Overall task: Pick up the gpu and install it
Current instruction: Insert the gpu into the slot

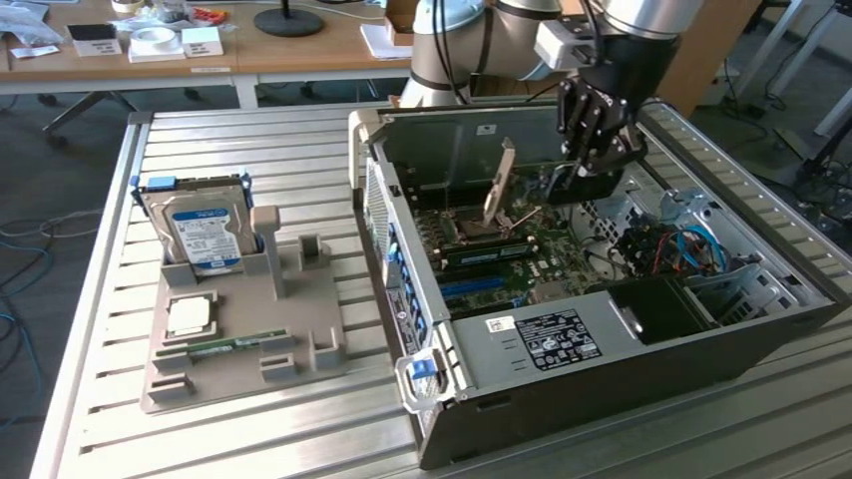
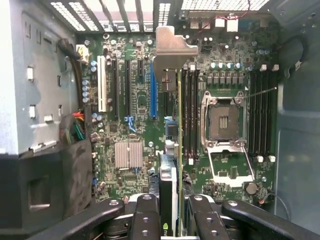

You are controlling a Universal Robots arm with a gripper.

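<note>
My gripper (image 1: 594,150) hangs inside the open computer case (image 1: 560,399), shut on the gpu (image 1: 586,187), a dark card held upright just above the motherboard (image 1: 513,254). In the wrist view the gpu (image 2: 172,150) is seen edge-on between the two black fingers (image 2: 145,217), with its silver end bracket (image 2: 172,47) at the far end near the case's rear vents. The card's lower edge runs just beside the blue slot (image 2: 153,90), between it and the black memory slots.
The CPU socket (image 2: 222,120) lies open with its lever (image 1: 504,180) raised. A black drive cage (image 2: 45,190) and cables (image 1: 672,249) crowd one side of the case. On the exterior view's left, a grey holder (image 1: 239,359) carries a silver hard drive (image 1: 203,230), a chip (image 1: 191,317) and a green memory stick (image 1: 233,344).
</note>
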